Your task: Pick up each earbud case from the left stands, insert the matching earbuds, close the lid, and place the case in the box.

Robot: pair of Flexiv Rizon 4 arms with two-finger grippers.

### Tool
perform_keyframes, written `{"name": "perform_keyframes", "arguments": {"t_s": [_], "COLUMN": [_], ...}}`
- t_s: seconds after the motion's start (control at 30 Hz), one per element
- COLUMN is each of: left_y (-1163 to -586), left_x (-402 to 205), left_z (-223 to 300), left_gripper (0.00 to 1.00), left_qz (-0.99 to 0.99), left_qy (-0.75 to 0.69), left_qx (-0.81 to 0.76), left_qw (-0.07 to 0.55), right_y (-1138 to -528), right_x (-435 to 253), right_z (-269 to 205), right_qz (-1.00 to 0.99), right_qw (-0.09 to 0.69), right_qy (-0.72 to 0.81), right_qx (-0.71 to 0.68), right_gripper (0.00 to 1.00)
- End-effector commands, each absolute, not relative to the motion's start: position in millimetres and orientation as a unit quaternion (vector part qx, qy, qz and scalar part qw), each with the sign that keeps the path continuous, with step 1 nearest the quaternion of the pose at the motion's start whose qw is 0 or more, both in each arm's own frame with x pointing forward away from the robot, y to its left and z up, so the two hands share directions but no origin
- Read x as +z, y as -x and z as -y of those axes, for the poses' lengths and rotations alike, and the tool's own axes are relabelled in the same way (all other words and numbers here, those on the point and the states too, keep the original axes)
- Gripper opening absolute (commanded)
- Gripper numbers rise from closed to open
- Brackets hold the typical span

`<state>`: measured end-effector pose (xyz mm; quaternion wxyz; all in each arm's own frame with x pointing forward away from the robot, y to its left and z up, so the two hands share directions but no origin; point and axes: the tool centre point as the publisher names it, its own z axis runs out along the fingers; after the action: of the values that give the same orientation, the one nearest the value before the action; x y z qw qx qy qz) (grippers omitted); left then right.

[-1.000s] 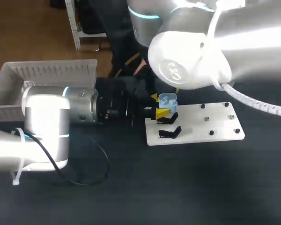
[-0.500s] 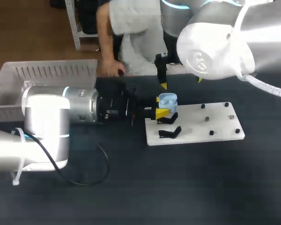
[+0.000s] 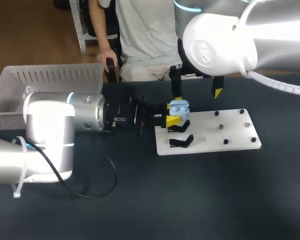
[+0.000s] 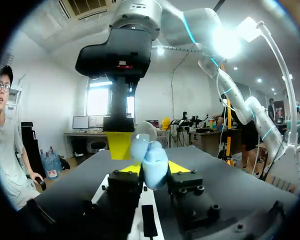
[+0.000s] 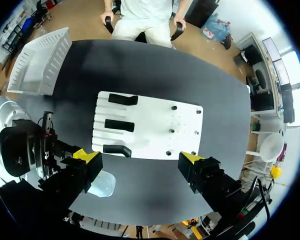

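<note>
Dark tabletop carries a white board, and all else is placed from that board. Over the board's left end, at its far corner, the left gripper pinches a light blue earbud case between its two yellow tips, one tip on each side, holding it up off the board. In the left wrist view the case stands between those tips with a pale rounded part at its top; whether that is a raised lid I cannot tell.

Above the board's far edge hangs the right gripper, its fingers spread wide. One finger comes down close beside the case on its far side; whether it touches the case I cannot tell. The other finger is over the far edge, nearer the board's middle.

On the board's left part lie three black stands, one behind another. Its right part bears small dark pegs.

The left arm lies along the table off the board's left end; the right arm comes in above the board's far right. Well apart from the board, past its left end and toward the far side, stands the white slatted box. A black cable loops on the table to the board's near left.
</note>
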<state>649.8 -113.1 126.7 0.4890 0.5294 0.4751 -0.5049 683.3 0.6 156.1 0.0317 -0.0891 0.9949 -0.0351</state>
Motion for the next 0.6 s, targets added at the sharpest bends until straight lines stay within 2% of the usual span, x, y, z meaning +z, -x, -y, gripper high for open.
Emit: {"name": "perform_keyframes", "arguments": {"t_s": [0.03, 0.17, 0.43, 0.6], "left_y": [-648.2, -648.2, -648.2, -661.8], "left_x": [126.3, 126.3, 126.3, 139.2], "left_z": [113.6, 113.6, 113.6, 64.1], "left_gripper": [0.00, 0.00, 0.00, 0.00], "left_qz": [-0.476, -0.476, -0.476, -0.512], "left_qy": [-0.528, -0.528, -0.528, -0.527], "left_qx": [-0.502, -0.502, -0.502, -0.448], "left_qw": [0.493, 0.493, 0.493, 0.510], "right_y": [-667.3, -662.5, -673.3, -673.7], "right_x": [158.3, 159.2, 196.1, 208.2], "right_z": [1.7, 3.0, 36.2, 60.8], "right_qz": [-0.995, -0.995, -0.990, -0.988], "right_qw": [0.028, 0.025, 0.138, 0.153], "right_qy": [0.093, 0.092, 0.013, -0.020], "right_qx": [-0.032, -0.027, -0.017, 0.006], "right_gripper": [1.00, 1.00, 1.00, 1.00]}}
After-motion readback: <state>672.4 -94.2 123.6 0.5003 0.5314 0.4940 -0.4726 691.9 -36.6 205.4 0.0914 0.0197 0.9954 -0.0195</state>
